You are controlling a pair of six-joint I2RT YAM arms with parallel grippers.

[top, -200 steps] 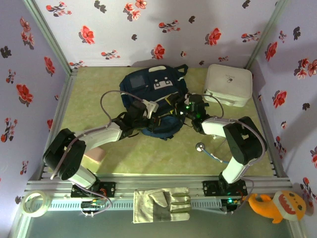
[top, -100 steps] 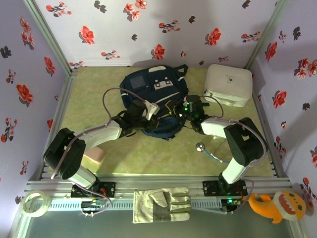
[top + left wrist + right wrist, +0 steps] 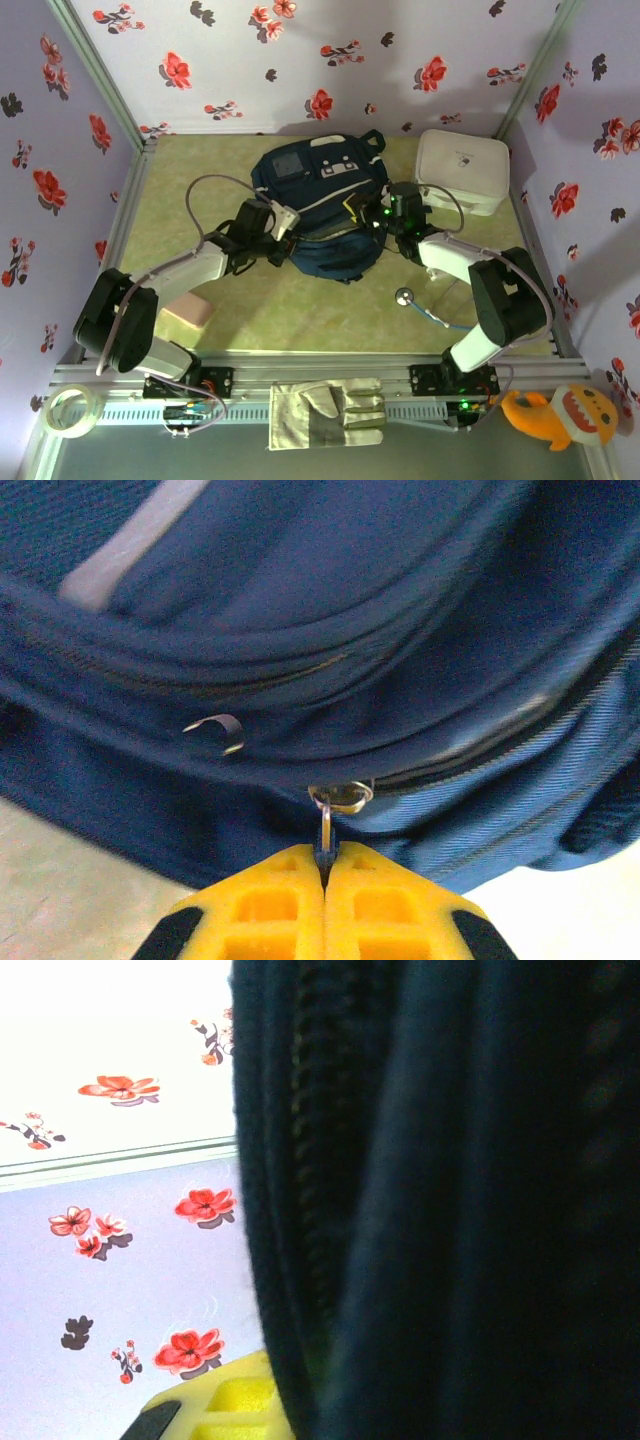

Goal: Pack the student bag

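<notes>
**Bag shifted slightly to the right; left arm swung to the left**

Since the earlier frame the student bag [image 3: 318, 190] has shifted slightly toward the right of the overhead view, and its lower edge sits about as high as before on the green table [image 3: 180, 190]. Over the same interval the left arm has swung toward the left of the frame and the right gripper has barely moved.

Findings, overhead view:
- The bag lies at upper centre, grey panel and white buckle patches facing up.
- The white zip case [image 3: 462, 170] stands just right of the bag, at upper right, apart from it.
- The right gripper [image 3: 358, 212] is at the bag's right edge.
- A pink block [image 3: 188, 310] lies at lower left, and a glove [image 3: 327, 413] at bottom centre on the rail.

Findings, left wrist view:
- The left gripper [image 3: 325, 868] has its yellow fingers pressed together on the metal zipper pull [image 3: 327, 828], which hangs from the bag's zip line at centre frame.

Findings, right wrist view:
- Dark bag fabric covers the right half of the frame, hard against one yellow finger [image 3: 235, 1405] at the bottom edge.
- Whether this claw is clamped on the fabric or merely lying against it cannot be determined.
</notes>
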